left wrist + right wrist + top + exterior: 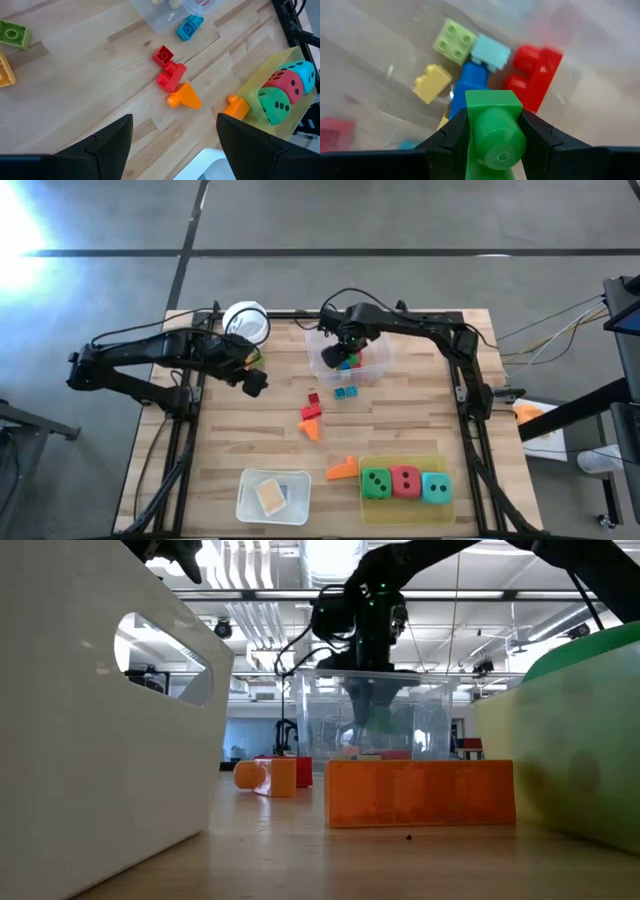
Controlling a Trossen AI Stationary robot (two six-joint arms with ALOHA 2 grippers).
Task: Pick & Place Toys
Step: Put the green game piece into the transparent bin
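Observation:
My right gripper [345, 352] is over the clear plastic tub [372, 370] at the table's far middle, shut on a green block [492, 125]. In the low view its fingers [372, 705] reach down between the tub's walls. Yellow, light green, blue and red blocks [470, 55] lie in the tub below it. My left gripper [255, 383] is open and empty, left of the tub and near the white cup [247, 322]. Red blocks [312, 408], an orange block [312, 430], a blue block [347, 392] and another orange block [343, 469] lie on the table. My right gripper pinches the green block by two opposite sides [471, 117] between its two fingers [451, 135]. The fingers come from above, pointing down into the tub. The block's round end faces the wrist camera. Whether it rests on the blocks below does not show.
A yellow-green tray [405, 505] at the near right holds the green, red and teal dice [405, 481]. A clear shallow tray [250, 498] with a flat tile [272, 495] stands at the near left. Bare wood lies between the loose blocks.

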